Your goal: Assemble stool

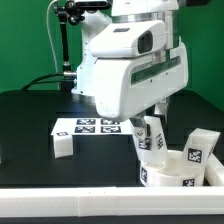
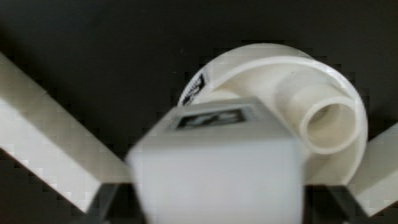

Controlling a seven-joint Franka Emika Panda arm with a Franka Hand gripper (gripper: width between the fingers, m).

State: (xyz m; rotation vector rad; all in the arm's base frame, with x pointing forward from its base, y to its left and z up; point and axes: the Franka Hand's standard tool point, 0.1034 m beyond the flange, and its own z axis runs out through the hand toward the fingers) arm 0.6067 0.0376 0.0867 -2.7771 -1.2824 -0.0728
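Gripper point(image 1: 154, 118), lower right of centre in the exterior view, closed on a white leg block point(image 1: 150, 138). The block is chunky, hangs roughly upright and bears black-and-white square tags. In the wrist view the leg block point(image 2: 214, 160) fills the space between the dark fingers point(image 2: 114, 206), blurred, one tag facing the camera. Just under it, in the exterior view's lower right, lies the seat disc point(image 1: 166, 172), white, low and round. Contact between the two cannot be judged. The wrist view shows the seat disc point(image 2: 267, 75) with a tubular socket point(image 2: 331, 122). A second leg block point(image 1: 201, 148) stands at the disc's right, and a third leg block point(image 1: 62, 146) lies at left on the black table point(image 1: 25, 125), beside the marker board point(image 1: 92, 127). A white edge rail point(image 1: 70, 205) spans the bottom.
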